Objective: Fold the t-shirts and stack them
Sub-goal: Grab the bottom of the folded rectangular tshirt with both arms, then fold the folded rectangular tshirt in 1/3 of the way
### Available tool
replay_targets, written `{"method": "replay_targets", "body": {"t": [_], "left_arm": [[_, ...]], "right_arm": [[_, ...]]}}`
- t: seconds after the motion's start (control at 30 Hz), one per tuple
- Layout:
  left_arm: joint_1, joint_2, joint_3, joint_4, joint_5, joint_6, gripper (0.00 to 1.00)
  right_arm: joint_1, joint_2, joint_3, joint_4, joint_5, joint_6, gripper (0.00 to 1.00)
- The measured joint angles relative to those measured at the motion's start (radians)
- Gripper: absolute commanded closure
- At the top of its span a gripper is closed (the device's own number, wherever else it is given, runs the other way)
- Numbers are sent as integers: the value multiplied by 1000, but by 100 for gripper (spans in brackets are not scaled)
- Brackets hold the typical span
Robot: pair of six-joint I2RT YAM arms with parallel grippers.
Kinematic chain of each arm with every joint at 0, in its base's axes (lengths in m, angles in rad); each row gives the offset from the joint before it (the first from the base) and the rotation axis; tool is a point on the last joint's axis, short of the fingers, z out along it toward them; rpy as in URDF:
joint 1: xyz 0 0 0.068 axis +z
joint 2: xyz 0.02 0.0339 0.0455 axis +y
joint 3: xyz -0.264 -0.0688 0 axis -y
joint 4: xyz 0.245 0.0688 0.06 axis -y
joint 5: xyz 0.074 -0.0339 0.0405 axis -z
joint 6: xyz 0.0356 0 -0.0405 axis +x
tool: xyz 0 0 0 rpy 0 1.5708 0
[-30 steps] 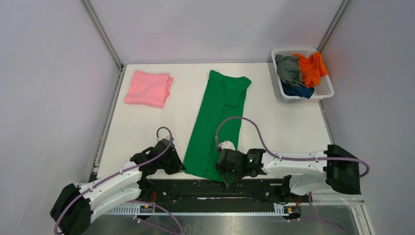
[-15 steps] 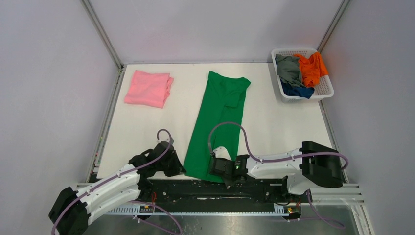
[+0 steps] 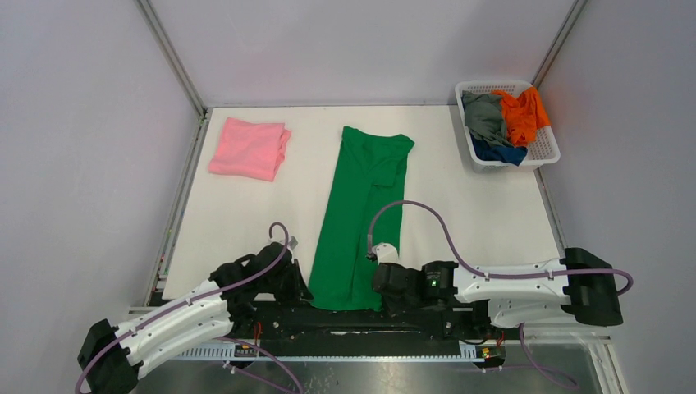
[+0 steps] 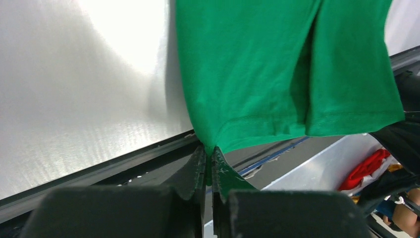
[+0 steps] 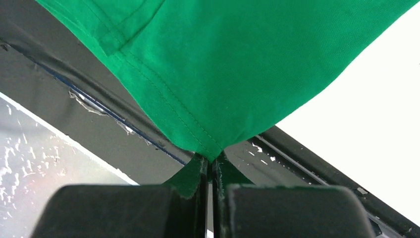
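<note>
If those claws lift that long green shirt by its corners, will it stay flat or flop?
Probably floppy: the bright green cloth t-shirt puckers to a point where the left gripper and right gripper pinch it. Likely light, since the cloth looks thin.

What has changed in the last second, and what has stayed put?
The left gripper and right gripper, each shut on a near corner of the green shirt, pulled it toward the near edge of the table; its far end slid nearer and its hem now overhangs. The pink shirt and the basket stayed put.
</note>
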Motion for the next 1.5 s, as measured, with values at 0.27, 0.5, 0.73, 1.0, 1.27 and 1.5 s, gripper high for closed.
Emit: {"method": "replay_targets", "body": {"t": [0.27, 0.5, 0.73, 1.0, 1.27, 1.5], "left_arm": [[-2, 189, 173, 41, -33, 53, 100], [84, 392, 328, 154, -64, 95, 100], [197, 611, 490, 228, -44, 149, 100], [296, 828, 697, 269, -8, 194, 100], [361, 1001, 831, 276, 18, 217, 100], [387, 1113, 941, 276, 17, 235, 95]], "right_arm": [[-115, -43, 0, 30, 44, -21, 100], [-300, -110, 0, 71, 59, -100, 100], [-505, -105, 29, 81, 31, -195, 100], [-700, 83, 171, 125, -50, -285, 100], [-836, 262, 281, 162, -134, -335, 98], [-906, 409, 364, 196, -212, -356, 91]]}}
